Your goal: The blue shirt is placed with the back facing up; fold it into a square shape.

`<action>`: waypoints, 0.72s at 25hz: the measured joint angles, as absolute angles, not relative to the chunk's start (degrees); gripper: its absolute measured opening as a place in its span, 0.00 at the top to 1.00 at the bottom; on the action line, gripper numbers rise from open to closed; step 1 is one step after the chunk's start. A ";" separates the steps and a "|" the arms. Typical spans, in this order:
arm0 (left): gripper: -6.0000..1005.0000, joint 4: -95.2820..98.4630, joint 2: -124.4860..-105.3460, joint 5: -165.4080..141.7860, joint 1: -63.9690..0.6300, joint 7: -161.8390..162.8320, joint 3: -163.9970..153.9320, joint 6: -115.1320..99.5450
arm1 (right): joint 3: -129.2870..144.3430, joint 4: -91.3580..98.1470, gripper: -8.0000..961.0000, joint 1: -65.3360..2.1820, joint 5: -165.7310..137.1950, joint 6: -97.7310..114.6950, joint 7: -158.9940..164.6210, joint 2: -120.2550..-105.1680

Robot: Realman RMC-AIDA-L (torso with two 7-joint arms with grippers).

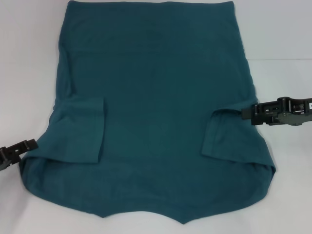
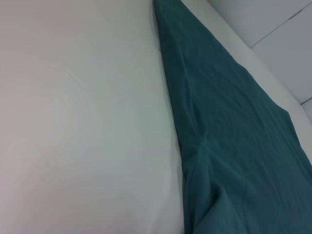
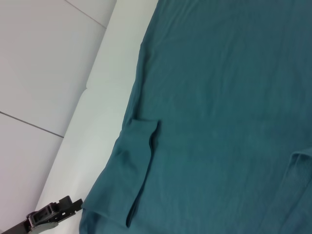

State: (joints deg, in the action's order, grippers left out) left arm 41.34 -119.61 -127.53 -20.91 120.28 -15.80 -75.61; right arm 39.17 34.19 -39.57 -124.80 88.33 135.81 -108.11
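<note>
Left tool [image 1: 30,144] low at left edge; right tool [image 1: 247,113] reaching in from right

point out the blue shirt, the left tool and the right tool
blue shirt [image 1: 156,87], head view, middle of its plain back
left tool [image 1: 22,147], head view, its tip at the shirt's edge
right tool [image 1: 253,113], head view, its tip at the folded sleeve

A large dark teal-blue cotton T-shirt [image 1: 156,97] lies flat on a white tabletop [image 1: 282,29], plain side up, with both short sleeves folded inward over the body. The black left gripper [image 1: 19,147] sits at the shirt's edge below the left sleeve fold. The black right gripper [image 1: 251,113] touches the shirt's right edge beside the other folded sleeve.
</note>
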 joint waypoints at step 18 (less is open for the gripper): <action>0.13 40.28 -119.88 -127.63 -20.29 118.20 -19.18 -75.55 | 38.51 34.19 0.37 -39.19 -124.80 88.33 135.26 -108.10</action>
